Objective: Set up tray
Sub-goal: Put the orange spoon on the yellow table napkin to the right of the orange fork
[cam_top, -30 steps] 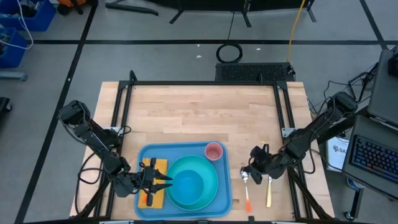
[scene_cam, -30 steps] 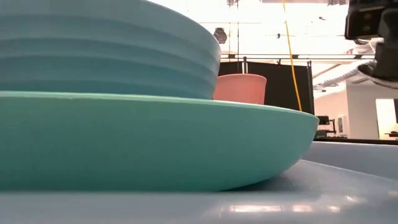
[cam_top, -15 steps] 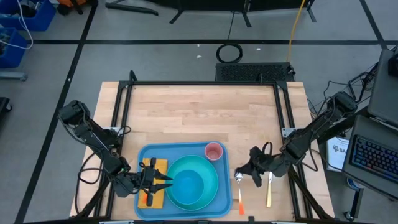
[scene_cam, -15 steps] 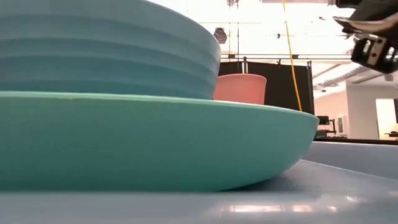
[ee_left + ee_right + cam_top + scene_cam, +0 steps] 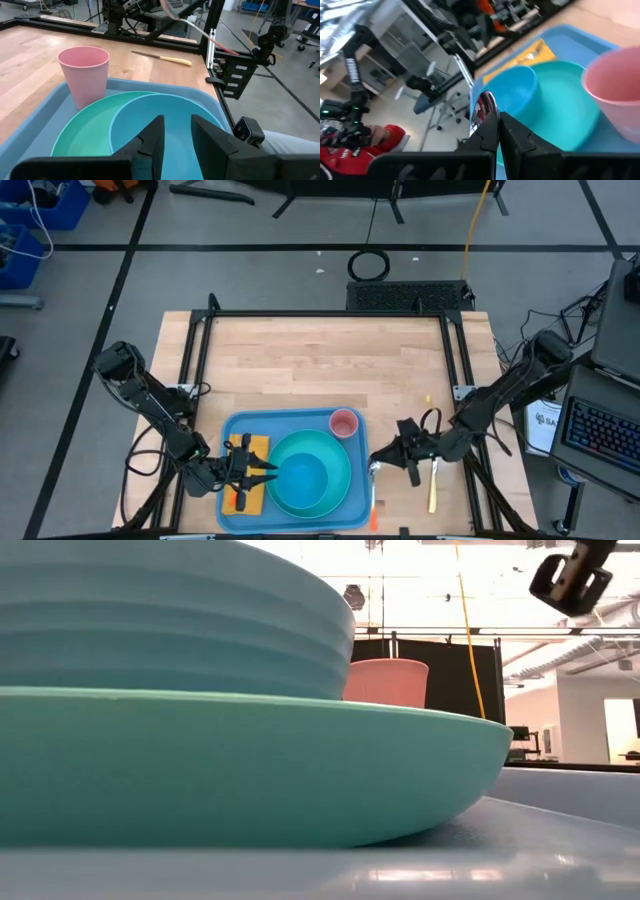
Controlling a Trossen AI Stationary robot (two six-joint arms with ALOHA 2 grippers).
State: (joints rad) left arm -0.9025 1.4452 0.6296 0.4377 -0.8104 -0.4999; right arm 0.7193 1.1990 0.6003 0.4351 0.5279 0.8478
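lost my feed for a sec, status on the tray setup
Right end effector shut on spoon, at the tray right rim. Left end effector over napkin, empty. Plate, bowl, cup on tray; knife on table.

Illumination was bright and even from overhead. In the low view, backlight washed out the room, and the near teal plate (image 5: 250,770) appeared soft. The right wrist view was motion-blurred throughout; the table (image 5: 330,370) showed faint shadows.

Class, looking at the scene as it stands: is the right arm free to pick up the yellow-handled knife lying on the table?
Probably not yet. The right gripper is shut on a spoon near the tray; the knife lies unobstructed beside that arm, so only the full jaws prevent it.
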